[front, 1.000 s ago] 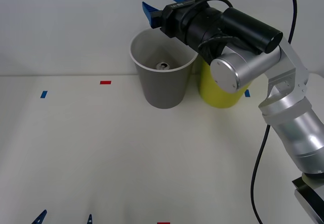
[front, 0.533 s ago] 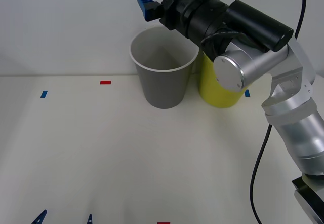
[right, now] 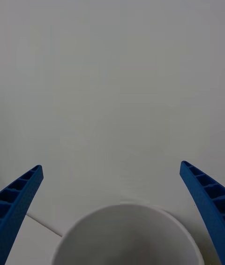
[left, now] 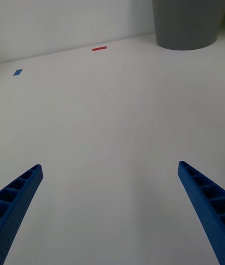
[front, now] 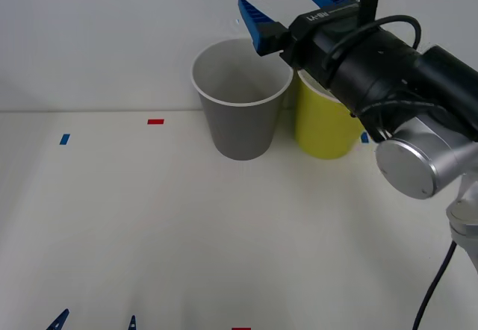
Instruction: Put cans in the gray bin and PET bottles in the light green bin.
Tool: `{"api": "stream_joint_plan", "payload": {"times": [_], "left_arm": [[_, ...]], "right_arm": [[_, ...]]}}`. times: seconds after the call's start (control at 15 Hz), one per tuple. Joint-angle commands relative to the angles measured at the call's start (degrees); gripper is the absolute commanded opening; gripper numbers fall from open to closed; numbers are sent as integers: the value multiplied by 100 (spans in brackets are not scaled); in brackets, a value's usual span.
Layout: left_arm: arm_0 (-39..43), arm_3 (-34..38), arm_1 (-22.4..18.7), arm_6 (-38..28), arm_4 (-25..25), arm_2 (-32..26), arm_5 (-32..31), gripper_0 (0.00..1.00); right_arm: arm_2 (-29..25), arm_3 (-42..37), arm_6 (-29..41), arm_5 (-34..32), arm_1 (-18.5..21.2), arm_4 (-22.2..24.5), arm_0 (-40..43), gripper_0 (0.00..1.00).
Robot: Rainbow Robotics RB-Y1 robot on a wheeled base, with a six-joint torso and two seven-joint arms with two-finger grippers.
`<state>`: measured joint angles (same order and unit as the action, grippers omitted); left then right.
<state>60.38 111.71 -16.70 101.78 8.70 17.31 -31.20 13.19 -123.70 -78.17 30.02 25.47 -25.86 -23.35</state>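
My left gripper (left: 112,213) waits low over the near table (front: 149,225), fingers spread wide and empty. Farther on, the gray bin (front: 240,106) stands touching the light green bin (front: 325,125) at its right. My right gripper (front: 291,13) hangs above the two rims, fingers wide apart, holding nothing. I see no can on the table; it may lie inside the gray bin, though the wall hides the bottom. I judge the drop done, so the next move calls for drawing my right arm clear without knocking either rim.
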Motion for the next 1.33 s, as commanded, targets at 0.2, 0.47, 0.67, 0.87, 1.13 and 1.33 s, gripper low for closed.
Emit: {"api": "stream_joint_plan", "payload": {"times": [0.2, 0.47, 0.67, 0.87, 1.13, 1.33], "left_arm": [[0, 0, 0, 0, 0, 0, 0, 100], [0, 0, 0, 0, 0, 0, 0, 100], [0, 0, 0, 0, 0, 0, 0, 100], [0, 0, 0, 0, 0, 0, 0, 100], [0, 0, 0, 0, 0, 0, 0, 100], [0, 0, 0, 0, 0, 0, 0, 100]], "right_arm": [[-994, -1710, 170, -5, 722, 55, 1878, 100], [-1645, -2563, 223, -13, 740, 292, 3416, 100], [-1689, -2630, 223, -189, 327, 1021, 4418, 100], [-1680, -2630, 170, -198, -368, 1312, 4946, 100], [-1627, -2563, 100, -171, -930, 1725, 5139, 100], [-1416, -2326, 65, -215, -1291, 2375, 5078, 100]]}}
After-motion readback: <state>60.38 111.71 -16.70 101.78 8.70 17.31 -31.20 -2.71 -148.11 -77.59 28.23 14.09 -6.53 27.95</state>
